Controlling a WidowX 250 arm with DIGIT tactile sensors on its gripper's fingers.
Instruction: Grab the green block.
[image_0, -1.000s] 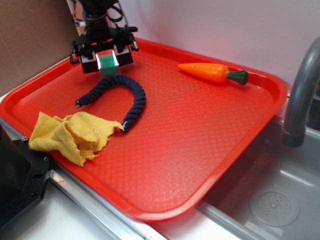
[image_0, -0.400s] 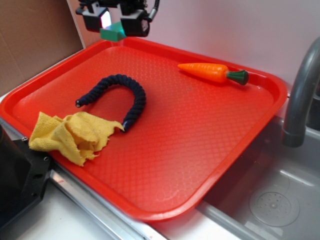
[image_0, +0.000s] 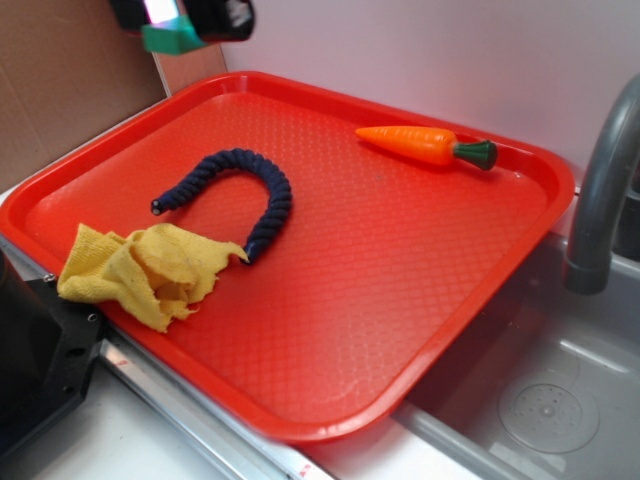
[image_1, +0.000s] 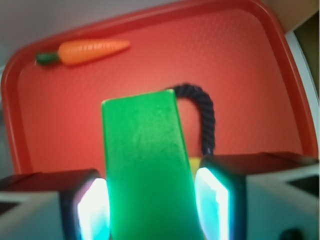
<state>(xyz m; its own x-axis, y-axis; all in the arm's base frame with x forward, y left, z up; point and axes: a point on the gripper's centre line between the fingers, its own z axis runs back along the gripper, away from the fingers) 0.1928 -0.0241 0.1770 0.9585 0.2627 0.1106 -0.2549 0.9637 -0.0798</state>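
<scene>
- High above the far left corner of the tray, one hand grips the single green block, its two glowing pads pressed against the block's sides.
- Lifted clear of the tray, the block hangs beneath the hand.
- Below sits one red tray.
- One dark blue rope lies curved like a hook on the tray.
- One yellow cloth is bunched at the tray's near left edge, touching the rope's end.
- One toy carrot lies near the far rim, well apart from the rope.
- One grey faucet rises beside the tray over a sink.
</scene>
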